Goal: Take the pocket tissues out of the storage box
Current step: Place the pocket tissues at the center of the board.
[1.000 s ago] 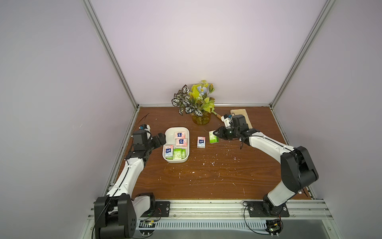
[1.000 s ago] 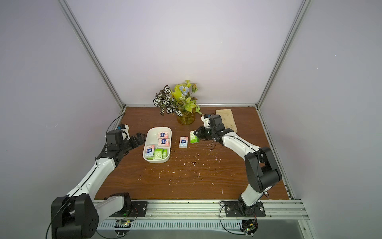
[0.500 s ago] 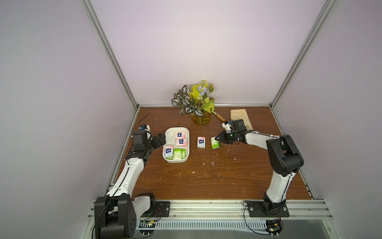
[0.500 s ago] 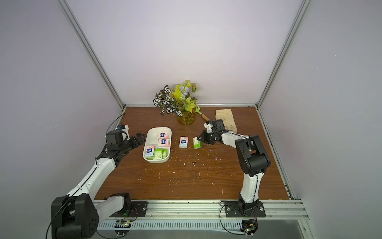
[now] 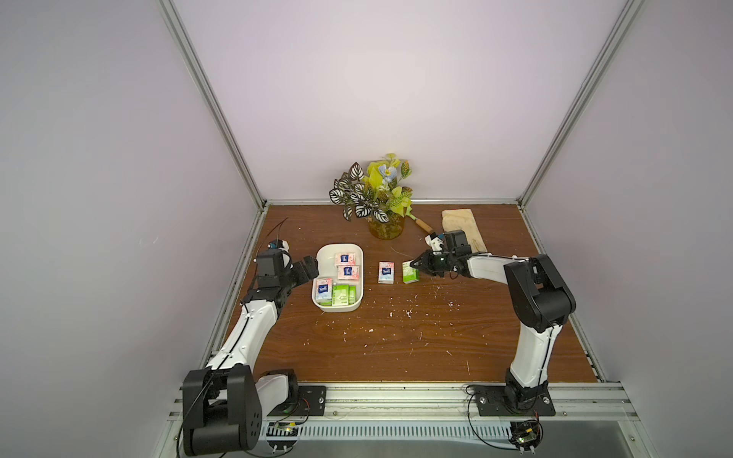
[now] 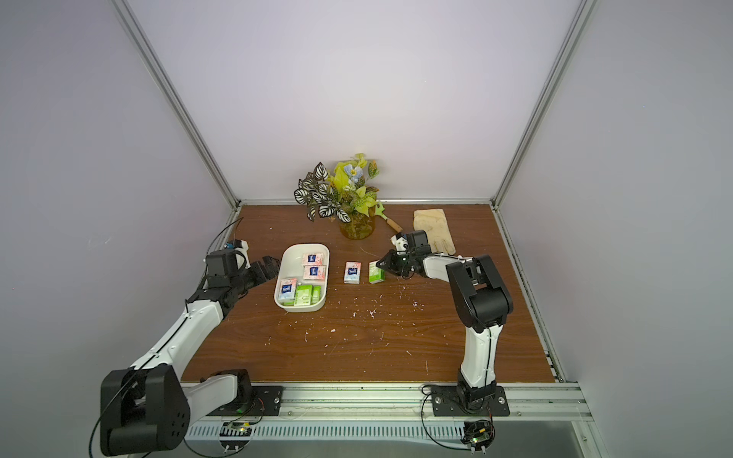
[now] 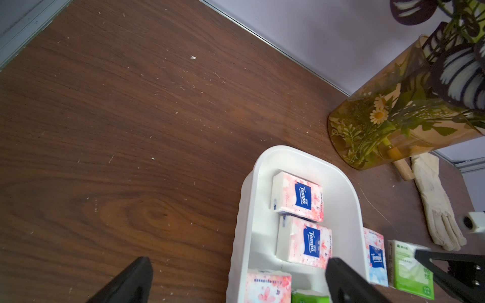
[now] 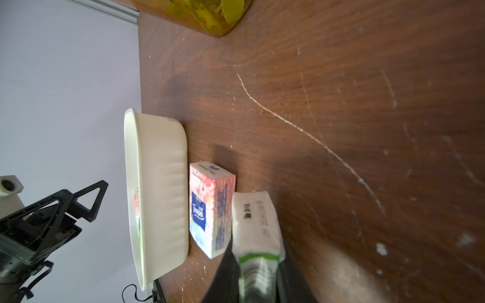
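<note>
Green packet pinched in the right hand, beside a pink packet; left hand wide.

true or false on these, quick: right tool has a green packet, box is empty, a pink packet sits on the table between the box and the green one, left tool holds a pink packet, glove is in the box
1. The right tool is closed on a green packet. True.
2. The storage box is empty. False: several pocket tissues lie in it.
3. A pink packet sits on the table between the box and the green packet. True.
4. The left tool holds a pink packet. False: it is open and holds nothing, at the box's side.
5. The glove is in the box. False: it lies on the table near the back wall.
</note>
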### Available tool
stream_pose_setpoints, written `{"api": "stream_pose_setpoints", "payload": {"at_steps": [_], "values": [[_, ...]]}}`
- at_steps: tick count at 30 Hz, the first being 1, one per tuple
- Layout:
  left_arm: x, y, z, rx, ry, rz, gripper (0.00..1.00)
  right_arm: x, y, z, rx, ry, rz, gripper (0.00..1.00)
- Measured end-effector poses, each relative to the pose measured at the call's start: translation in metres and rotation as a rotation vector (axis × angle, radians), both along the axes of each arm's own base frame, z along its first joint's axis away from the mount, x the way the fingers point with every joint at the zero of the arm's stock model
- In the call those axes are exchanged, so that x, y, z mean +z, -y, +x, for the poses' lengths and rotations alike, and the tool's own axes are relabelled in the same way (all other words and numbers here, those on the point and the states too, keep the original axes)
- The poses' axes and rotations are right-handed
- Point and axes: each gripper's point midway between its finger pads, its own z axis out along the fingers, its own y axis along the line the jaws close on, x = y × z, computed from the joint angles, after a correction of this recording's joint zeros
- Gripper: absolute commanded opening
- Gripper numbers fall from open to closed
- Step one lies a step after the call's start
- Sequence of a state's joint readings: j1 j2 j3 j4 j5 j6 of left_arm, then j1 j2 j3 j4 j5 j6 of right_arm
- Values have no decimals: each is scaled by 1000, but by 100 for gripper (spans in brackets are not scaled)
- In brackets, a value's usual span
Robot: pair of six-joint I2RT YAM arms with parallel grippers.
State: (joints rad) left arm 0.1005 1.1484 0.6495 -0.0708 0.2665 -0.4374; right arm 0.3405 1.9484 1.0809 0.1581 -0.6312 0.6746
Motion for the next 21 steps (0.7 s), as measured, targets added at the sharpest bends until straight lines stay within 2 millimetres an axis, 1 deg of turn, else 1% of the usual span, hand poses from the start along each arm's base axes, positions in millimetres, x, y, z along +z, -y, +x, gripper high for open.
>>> {"api": "stream_pose_setpoints", "payload": {"at_steps": [9, 14, 21], "values": [[-1, 0, 0, 0, -4, 0, 99, -3, 0, 0, 5, -2, 0, 19], [-3, 0, 0, 0, -9, -1, 99, -5, 0, 0, 7, -6, -7, 25], [-3, 0, 0, 0, -10, -1, 99, -11, 4, 2, 3, -2, -46, 37]]}}
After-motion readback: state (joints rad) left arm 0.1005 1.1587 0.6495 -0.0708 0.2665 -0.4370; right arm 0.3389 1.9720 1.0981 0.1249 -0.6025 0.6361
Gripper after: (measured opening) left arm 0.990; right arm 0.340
